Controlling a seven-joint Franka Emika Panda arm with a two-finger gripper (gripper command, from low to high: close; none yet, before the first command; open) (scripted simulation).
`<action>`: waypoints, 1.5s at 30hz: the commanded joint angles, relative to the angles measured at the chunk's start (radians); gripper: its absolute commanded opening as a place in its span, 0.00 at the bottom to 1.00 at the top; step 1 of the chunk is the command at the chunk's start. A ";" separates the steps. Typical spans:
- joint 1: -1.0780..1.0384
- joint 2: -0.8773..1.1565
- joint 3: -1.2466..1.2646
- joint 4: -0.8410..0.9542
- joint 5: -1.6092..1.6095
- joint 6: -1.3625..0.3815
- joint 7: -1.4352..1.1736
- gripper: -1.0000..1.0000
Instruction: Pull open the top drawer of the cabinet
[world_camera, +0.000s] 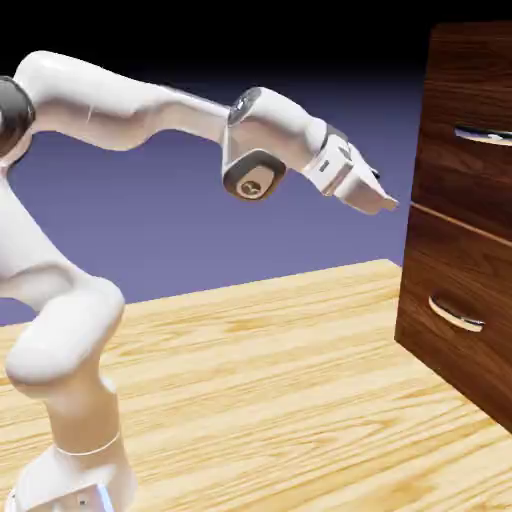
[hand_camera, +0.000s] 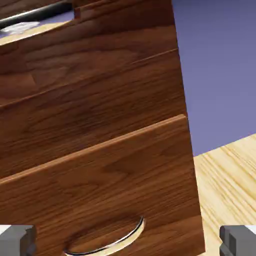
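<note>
The top drawer (world_camera: 465, 185) is cut off by the exterior view's right edge, so its full width cannot be told; its handle (world_camera: 486, 135) is cut off at the hand view's upper left. It is the upper of 2 drawer fronts in sight, at the right of the scene on the cabinet (world_camera: 409, 290). The arm (world_camera: 185, 108) reaches right, its gripper (world_camera: 388, 207) tilted downward just left of the cabinet, the jaws wide apart with nothing between them. Below the gripper, open room lies above the table (world_camera: 250, 380). The lower drawer's handle (world_camera: 456, 315) sits lower, below the seam.
</note>
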 joint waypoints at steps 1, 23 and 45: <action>-0.032 0.002 0.030 0.020 0.044 -0.002 -0.009 0.50; -0.736 0.050 0.680 0.462 1.000 -0.039 -0.218 0.50; -1.411 0.031 1.282 0.899 1.717 -0.065 -0.290 0.50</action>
